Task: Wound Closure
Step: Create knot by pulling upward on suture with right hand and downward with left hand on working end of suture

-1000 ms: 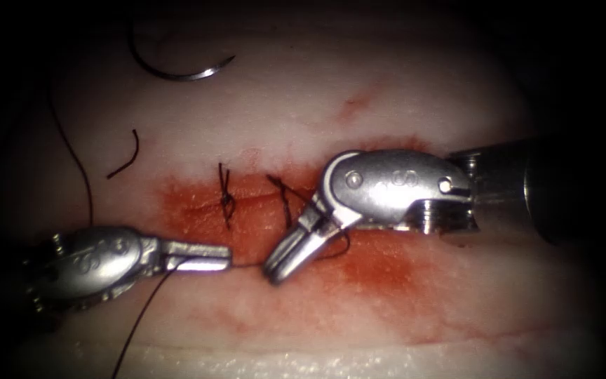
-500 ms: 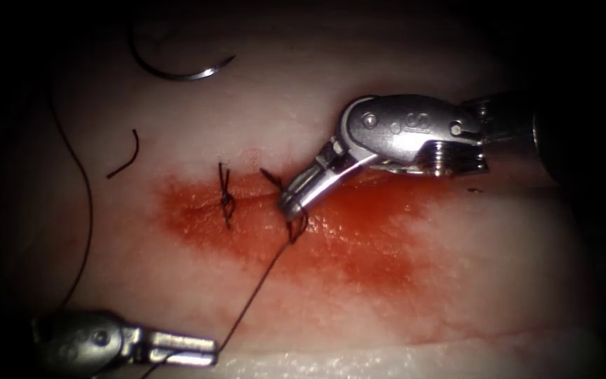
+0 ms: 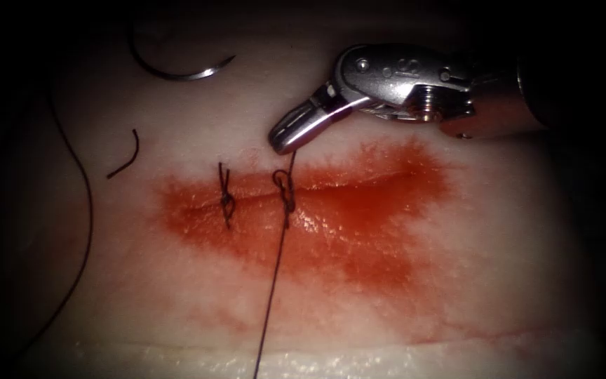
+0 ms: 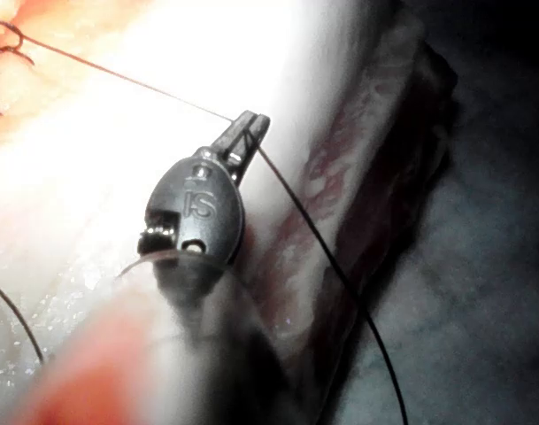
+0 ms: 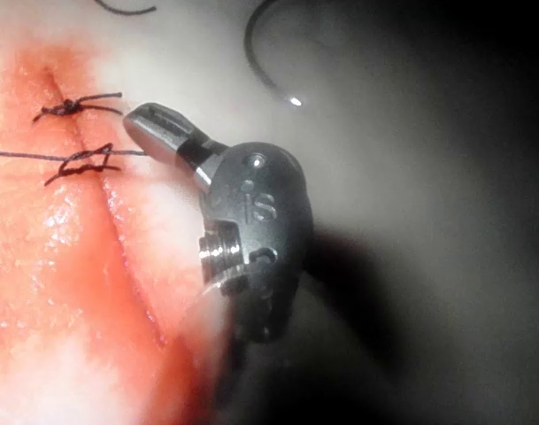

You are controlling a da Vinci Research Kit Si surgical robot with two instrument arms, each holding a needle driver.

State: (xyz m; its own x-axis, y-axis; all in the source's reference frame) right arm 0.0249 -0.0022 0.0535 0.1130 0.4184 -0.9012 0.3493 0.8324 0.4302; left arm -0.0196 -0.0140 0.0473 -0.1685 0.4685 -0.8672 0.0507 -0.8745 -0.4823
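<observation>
Gripping thread (image 3: 275,281), both pincers, needle (image 3: 177,70) loose

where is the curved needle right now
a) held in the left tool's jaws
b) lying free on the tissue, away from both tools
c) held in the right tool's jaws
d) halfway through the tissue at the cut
b: the curved needle lies loose on the tissue, above and left of the cut, while the right tool and the left tool each hold the thread.

A mottled grey-blue bench surface (image 4: 481,266) lies beyond, dark outside the lit patch.
</observation>
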